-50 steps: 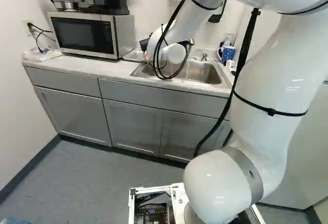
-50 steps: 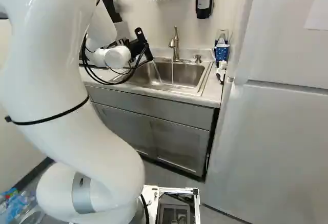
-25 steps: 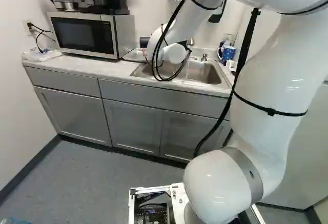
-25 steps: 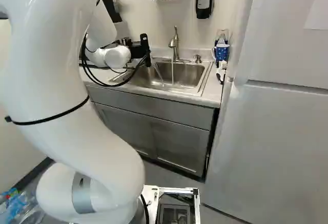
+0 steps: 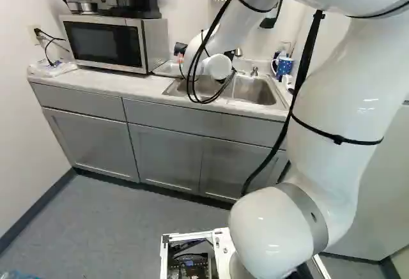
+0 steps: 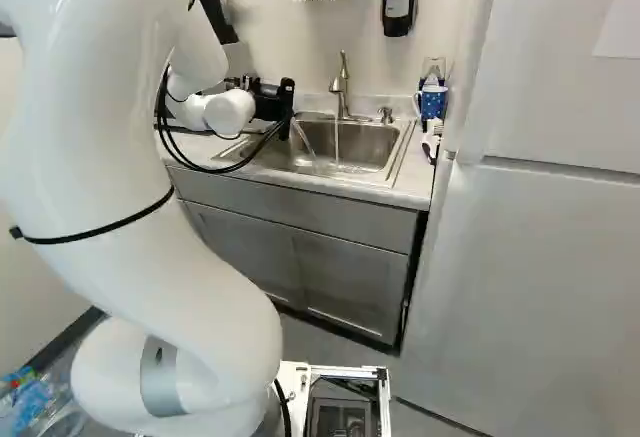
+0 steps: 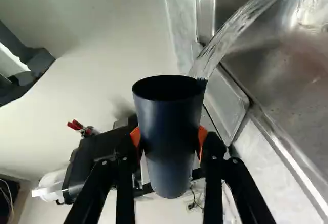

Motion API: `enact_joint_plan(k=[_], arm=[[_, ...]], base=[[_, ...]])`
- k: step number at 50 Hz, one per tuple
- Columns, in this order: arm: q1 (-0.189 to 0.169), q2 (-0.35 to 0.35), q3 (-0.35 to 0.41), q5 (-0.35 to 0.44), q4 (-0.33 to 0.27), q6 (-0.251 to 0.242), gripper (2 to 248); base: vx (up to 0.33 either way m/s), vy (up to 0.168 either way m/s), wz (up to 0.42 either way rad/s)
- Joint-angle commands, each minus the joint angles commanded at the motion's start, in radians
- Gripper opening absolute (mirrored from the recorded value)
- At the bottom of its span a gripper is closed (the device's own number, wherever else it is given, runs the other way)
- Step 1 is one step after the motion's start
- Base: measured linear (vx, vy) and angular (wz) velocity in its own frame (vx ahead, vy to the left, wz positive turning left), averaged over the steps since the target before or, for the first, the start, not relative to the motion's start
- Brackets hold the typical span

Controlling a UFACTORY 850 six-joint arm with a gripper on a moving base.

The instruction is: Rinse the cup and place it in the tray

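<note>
Place: kitchenette
Near left: microwave point(image 5: 104, 43)
Far middle: sink point(image 6: 330, 147), faucet point(image 6: 341, 87)
Right: refrigerator point(image 6: 540, 257)
Below: gray cabinets point(image 5: 167, 154)

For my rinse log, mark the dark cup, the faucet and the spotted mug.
Dark cup point(image 7: 169, 131): wrist view, outer wall.
Faucet point(image 6: 337, 85): right base view, spout.
Spotted mug point(image 6: 433, 105): right base view, side.

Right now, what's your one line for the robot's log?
hand: shut on dark cup | water: pouring from cup into sink | tap: running | step: probably rinsing
</note>
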Motion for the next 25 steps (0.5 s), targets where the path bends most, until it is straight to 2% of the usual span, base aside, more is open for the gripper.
enact_joint_plan(k=[16,25], arm=[[0.0,0.0,0.0,0.0,0.0,0.168,122],[0.0,0.0,0.0,0.0,0.0,0.168,122]], base=[[0.0,0.0,0.0],[0.0,0.0,0.0]])
